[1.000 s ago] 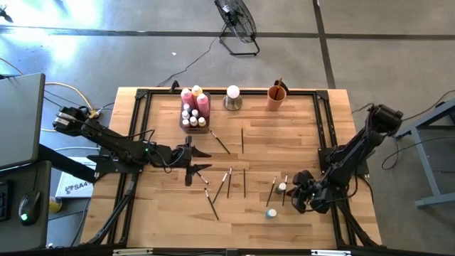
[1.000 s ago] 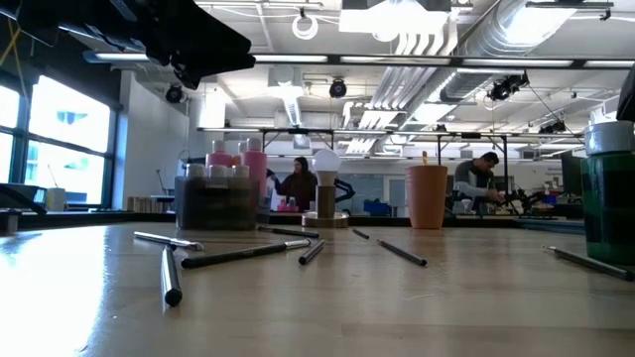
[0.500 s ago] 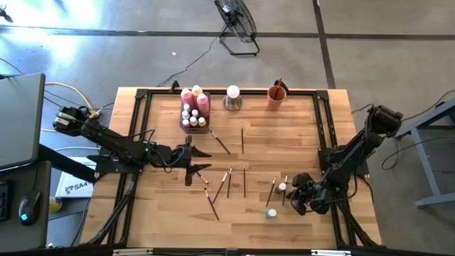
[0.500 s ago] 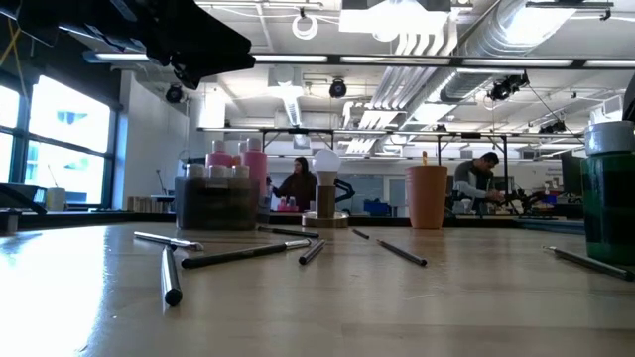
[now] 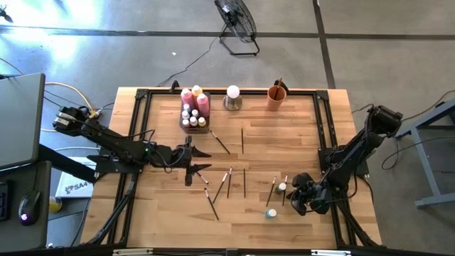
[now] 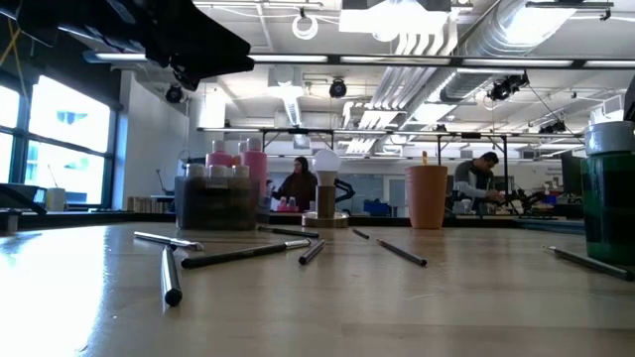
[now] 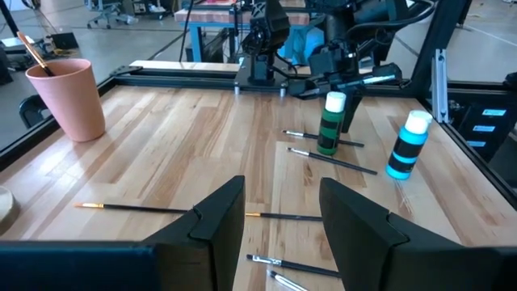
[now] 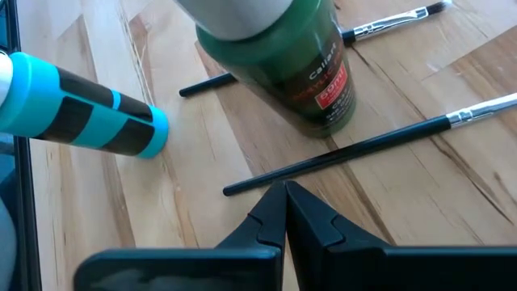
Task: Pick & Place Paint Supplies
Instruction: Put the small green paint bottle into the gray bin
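Several thin dark-handled brushes [image 5: 229, 182] lie flat and scattered on the wooden table. A green bottle [image 7: 330, 125] and a blue bottle [image 7: 406, 145], both white-capped, stand upright near the right side. My right gripper [image 8: 283, 191] is shut and tipped down beside them, its tips just short of one brush [image 8: 347, 152]. My left gripper [image 5: 202, 161] hovers open and about level over the table's left half, above a brush [image 7: 284, 216] on the table. Pink and yellow bottles [image 5: 197, 101] stand in the grey tray [image 5: 182, 122] at the far edge. My right gripper has its shut tips right next to the bare handle end [image 8: 242, 186] of a brush that lies flat on the table. It comes slanting down from the table's right side. I cannot tell whether the tips touch the brush.
An orange cup [image 5: 276, 96] with a brush in it and a white ball on a metal base [image 5: 232, 96] stand at the far edge. A black frame [image 5: 139, 128] runs around the table. People show in the room beyond.
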Action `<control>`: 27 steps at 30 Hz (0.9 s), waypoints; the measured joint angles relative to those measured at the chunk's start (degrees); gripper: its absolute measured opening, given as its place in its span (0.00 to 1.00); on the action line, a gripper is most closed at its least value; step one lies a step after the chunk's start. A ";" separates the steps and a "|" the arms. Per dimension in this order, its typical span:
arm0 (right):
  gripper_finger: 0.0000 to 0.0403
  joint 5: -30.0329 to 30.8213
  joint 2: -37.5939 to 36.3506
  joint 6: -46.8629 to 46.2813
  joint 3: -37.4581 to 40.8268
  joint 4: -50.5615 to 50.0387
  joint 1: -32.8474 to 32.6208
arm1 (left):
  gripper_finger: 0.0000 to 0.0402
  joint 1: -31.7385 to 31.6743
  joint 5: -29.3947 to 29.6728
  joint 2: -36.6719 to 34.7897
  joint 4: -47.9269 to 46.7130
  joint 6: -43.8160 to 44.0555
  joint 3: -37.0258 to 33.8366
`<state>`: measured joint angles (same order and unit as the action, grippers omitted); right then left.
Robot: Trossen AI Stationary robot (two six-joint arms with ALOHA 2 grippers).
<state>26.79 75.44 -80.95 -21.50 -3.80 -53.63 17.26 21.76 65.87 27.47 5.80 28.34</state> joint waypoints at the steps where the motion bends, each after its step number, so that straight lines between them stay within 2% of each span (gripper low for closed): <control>1: 0.00 0.00 0.00 0.00 0.00 -0.01 0.00 | 0.40 0.00 0.00 0.00 -0.21 0.00 0.00; 17: 0.00 1.77 0.00 0.07 -0.03 -0.01 0.04 | 0.40 0.00 0.00 0.00 -0.64 0.00 0.00; 22: 0.00 3.30 0.04 0.60 -0.04 -0.56 1.87 | 0.40 0.00 0.00 0.00 -0.64 0.00 0.00; 27: 0.00 -0.57 0.04 4.24 -0.04 0.38 5.16 | 0.40 0.00 0.00 0.00 -0.64 0.00 0.00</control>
<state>26.21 75.48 -76.71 -21.54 -3.42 -48.46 17.26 21.76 65.87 26.83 5.80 28.34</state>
